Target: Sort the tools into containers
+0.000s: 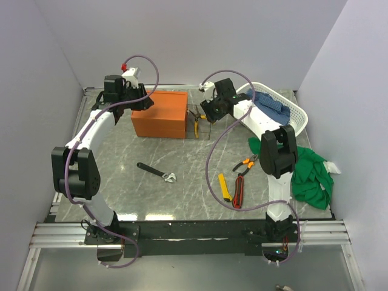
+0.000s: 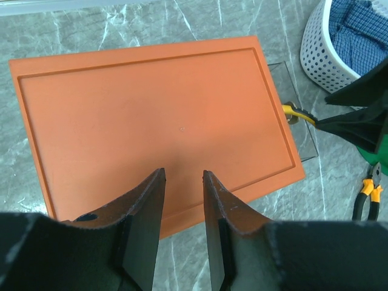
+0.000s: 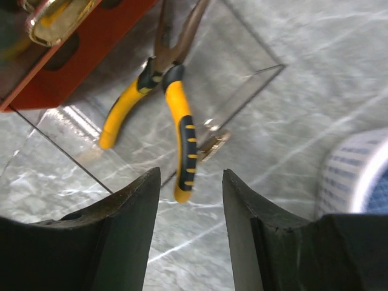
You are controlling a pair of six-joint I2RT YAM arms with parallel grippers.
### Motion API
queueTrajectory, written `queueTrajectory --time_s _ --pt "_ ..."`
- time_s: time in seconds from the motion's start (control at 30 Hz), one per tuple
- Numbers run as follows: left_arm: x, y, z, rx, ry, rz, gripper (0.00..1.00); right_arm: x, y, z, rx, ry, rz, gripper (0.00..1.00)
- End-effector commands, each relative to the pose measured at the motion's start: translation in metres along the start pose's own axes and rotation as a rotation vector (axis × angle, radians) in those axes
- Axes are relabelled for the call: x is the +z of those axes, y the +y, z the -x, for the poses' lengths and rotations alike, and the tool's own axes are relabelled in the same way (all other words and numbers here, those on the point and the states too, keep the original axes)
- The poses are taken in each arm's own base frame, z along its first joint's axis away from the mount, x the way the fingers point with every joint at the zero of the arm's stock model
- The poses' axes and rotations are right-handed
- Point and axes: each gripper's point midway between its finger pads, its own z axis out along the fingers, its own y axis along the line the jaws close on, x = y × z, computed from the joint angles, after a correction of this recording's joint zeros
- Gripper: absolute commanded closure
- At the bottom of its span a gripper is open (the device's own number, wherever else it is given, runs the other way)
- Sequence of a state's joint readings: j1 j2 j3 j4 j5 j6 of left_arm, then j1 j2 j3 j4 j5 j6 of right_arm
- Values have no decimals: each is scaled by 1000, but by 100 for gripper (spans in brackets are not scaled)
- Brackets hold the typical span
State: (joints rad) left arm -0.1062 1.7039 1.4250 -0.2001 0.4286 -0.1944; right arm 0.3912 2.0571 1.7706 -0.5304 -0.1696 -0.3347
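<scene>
The orange box (image 1: 159, 114) stands at the back with its lid on; it fills the left wrist view (image 2: 151, 115). My left gripper (image 1: 140, 100) hovers over its near left edge, jaws (image 2: 183, 176) slightly apart and empty. Yellow-handled pliers (image 1: 196, 123) lie in a clear tray right of the box, and show in the right wrist view (image 3: 179, 109). My right gripper (image 1: 209, 110) is just above them, open and empty (image 3: 191, 176). A black wrench (image 1: 156, 172), orange-handled pliers (image 1: 245, 163), a yellow knife (image 1: 225, 187) and a red-black knife (image 1: 239, 191) lie on the table.
A white perforated basket (image 1: 297, 115) holding a blue cloth (image 1: 273, 106) stands at the back right, and its rim shows in the left wrist view (image 2: 327, 54). A green cloth (image 1: 312, 173) lies at the right edge. Walls close in the table on three sides.
</scene>
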Motion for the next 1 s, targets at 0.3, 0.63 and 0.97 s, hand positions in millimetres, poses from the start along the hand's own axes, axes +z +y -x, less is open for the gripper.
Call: queueTrajectory --time_s 0.3,0.63,0.97 --pt "-1 0 7 47 -22 4 62 4 30 -6 79 21 185 74" --pt "5 2 6 38 -14 1 62 10 38 4 106 3 215 83" --pt "2 3 6 49 -14 12 62 11 43 23 90 -46 214 70"
